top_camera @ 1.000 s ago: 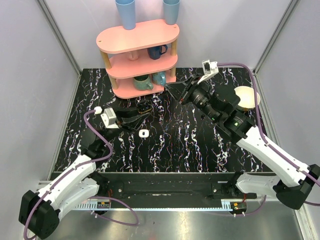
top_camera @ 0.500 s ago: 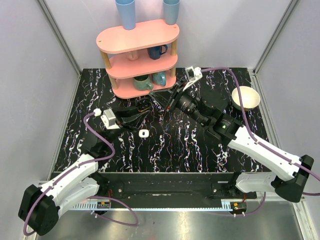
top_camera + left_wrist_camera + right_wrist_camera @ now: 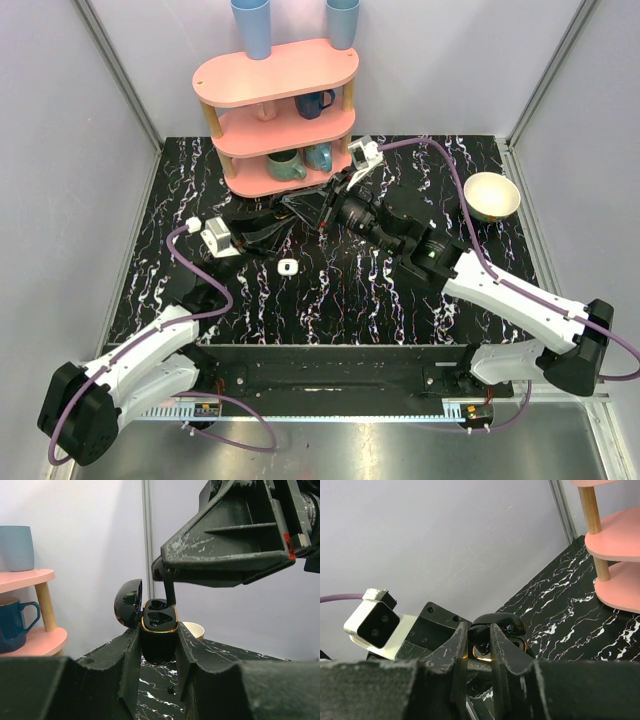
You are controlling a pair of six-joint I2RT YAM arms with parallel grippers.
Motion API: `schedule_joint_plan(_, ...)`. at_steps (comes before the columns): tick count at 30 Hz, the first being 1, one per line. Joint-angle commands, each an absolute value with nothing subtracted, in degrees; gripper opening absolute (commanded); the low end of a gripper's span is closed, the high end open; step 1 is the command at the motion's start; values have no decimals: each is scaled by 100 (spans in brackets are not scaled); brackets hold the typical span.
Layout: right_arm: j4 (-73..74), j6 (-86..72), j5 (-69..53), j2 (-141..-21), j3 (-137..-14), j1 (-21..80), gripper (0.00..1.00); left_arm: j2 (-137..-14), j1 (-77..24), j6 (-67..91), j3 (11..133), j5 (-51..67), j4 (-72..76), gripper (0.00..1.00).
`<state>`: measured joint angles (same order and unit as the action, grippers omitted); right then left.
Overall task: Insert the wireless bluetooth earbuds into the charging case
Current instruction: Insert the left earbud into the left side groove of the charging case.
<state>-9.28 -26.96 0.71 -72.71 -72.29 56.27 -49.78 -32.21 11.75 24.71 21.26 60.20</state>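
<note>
My left gripper (image 3: 157, 652) is shut on the black charging case (image 3: 158, 640) and holds it upright above the table. The case's lid (image 3: 128, 601) is open, and both sockets inside its gold rim look empty. My right gripper (image 3: 479, 647) is shut on a small glossy black earbud (image 3: 481, 632), right over the open case (image 3: 506, 625). In the left wrist view the earbud's thin black stem (image 3: 171, 587) reaches down to the case rim. In the top view both grippers meet left of centre (image 3: 298, 208). No bright white earbuds show between any fingers.
A pink three-tier shelf (image 3: 275, 75) with mugs stands at the back, close behind the grippers. A cream bowl (image 3: 492, 195) sits at the back right. A small white piece (image 3: 288, 267) lies on the black marbled table in front of the left gripper. A tiny black piece (image 3: 171, 690) lies under the case.
My right arm has swung left from the back right until its fingers are over the case. The left arm has held the case still.
</note>
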Motion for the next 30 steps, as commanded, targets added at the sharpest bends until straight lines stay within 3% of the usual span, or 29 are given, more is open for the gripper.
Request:
schedule_joint_plan(1, -1222, -2628, -132, -7348, -7418, 5722, 11, -5036, -3252, 1125, 2461, 1986, 6679, 0)
schedule_joint_plan(30, -1705, -2461, -35, -7550, -7216, 5871, 11, -5027, -3270, 1389, 2514, 1696, 6733, 0)
